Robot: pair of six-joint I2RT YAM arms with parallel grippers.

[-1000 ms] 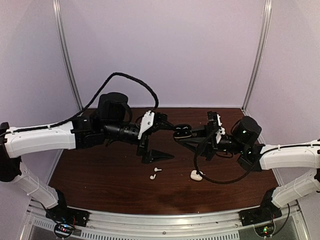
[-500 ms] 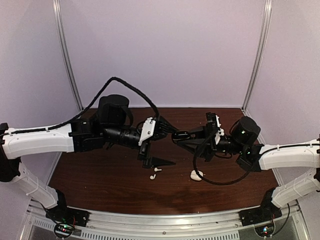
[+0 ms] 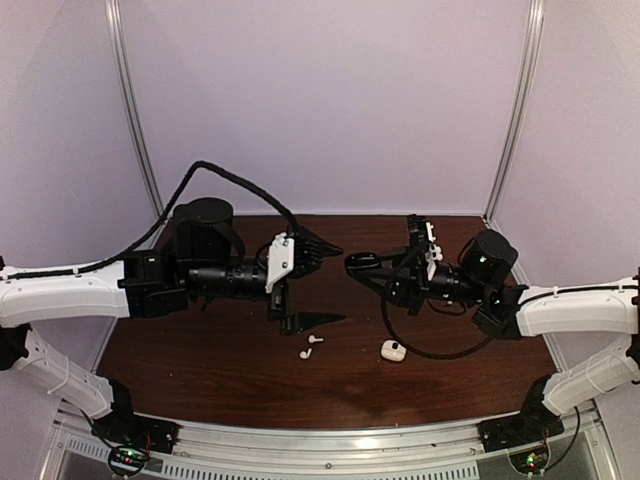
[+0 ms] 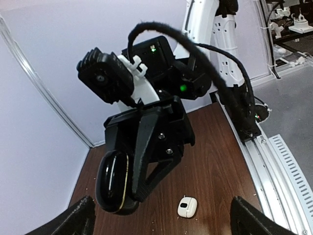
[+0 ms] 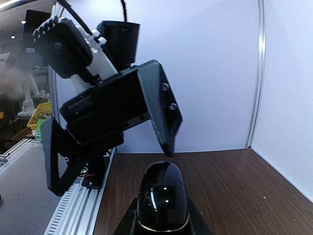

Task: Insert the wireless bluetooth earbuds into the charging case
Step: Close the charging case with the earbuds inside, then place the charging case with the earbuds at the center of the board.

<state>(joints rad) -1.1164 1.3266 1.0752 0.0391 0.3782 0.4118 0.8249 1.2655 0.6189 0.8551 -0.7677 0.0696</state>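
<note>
My right gripper (image 3: 370, 266) is shut on a glossy black charging case (image 3: 358, 260) with a gold seam and holds it in the air above the table's middle. The case looks closed in the right wrist view (image 5: 163, 191), between my fingers (image 5: 128, 223). My left gripper (image 3: 340, 283) is wide open and empty, facing the case from the left with a small gap. It sees the case (image 4: 113, 182) from its own wrist. Two white earbuds (image 3: 308, 347) lie on the table below the left gripper. No black earbuds are in view.
A small white case (image 3: 392, 350) lies on the brown table (image 3: 200, 350) near the front, right of the white earbuds; it also shows in the left wrist view (image 4: 187, 207). A black cable loops under the right wrist. White walls close in the back and sides.
My left arm has moved only slightly and its gripper is still just beside the black case. My right gripper has kept hold of the case, shifting only slightly.
</note>
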